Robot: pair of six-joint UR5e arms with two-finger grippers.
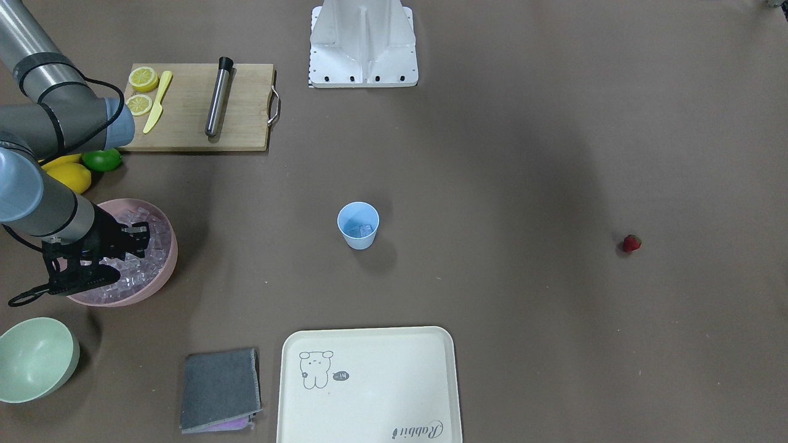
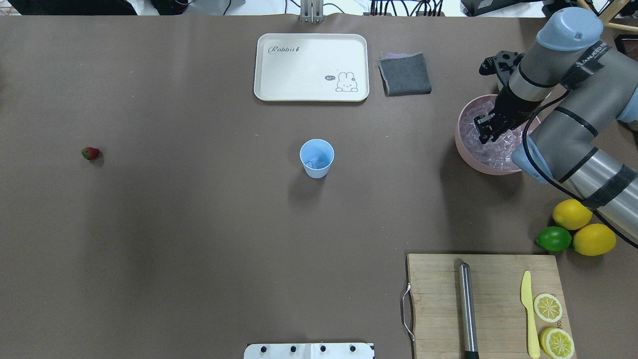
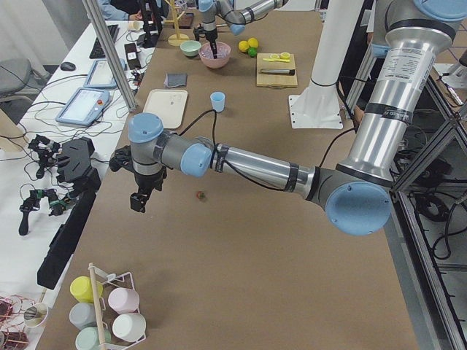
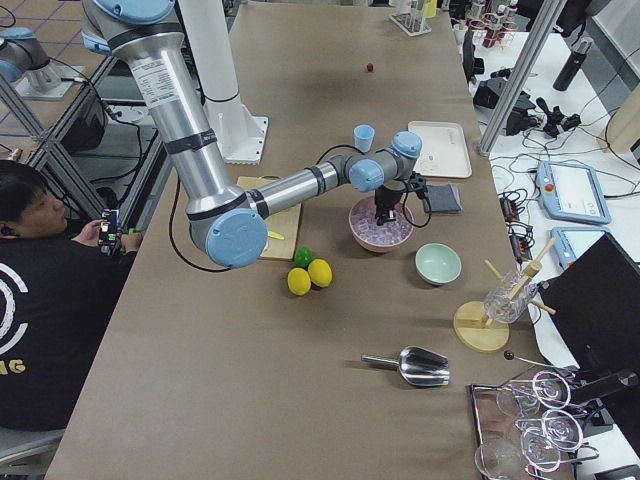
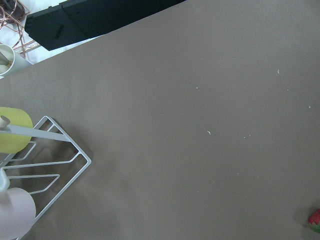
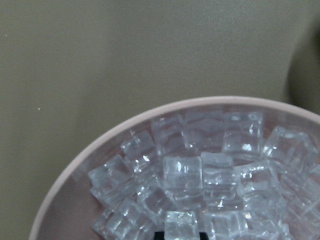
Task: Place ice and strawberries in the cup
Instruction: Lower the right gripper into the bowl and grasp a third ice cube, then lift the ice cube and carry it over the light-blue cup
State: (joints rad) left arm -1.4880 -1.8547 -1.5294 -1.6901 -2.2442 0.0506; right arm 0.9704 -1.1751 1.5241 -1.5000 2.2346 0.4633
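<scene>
The brown table (image 5: 200,100) is filling nearly the whole view, with a few pale specks lying on it. A red strawberry (image 5: 315,220) is peeking in at the bottom right corner, cut off by the edge. At the lower left a white wire rack (image 5: 65,156) is sitting on the table, with a yellow-green cup (image 5: 12,136) and a pale cup (image 5: 15,212) showing beside it. Black blocks (image 5: 90,20) are lying along the table's far edge at the top left, and a copper wire coil (image 5: 15,7) is showing in the corner.

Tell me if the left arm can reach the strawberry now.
Probably yes: the small red green-capped strawberry lies alone on the bare brown table, the left claw hangs close by, nothing between.
</scene>
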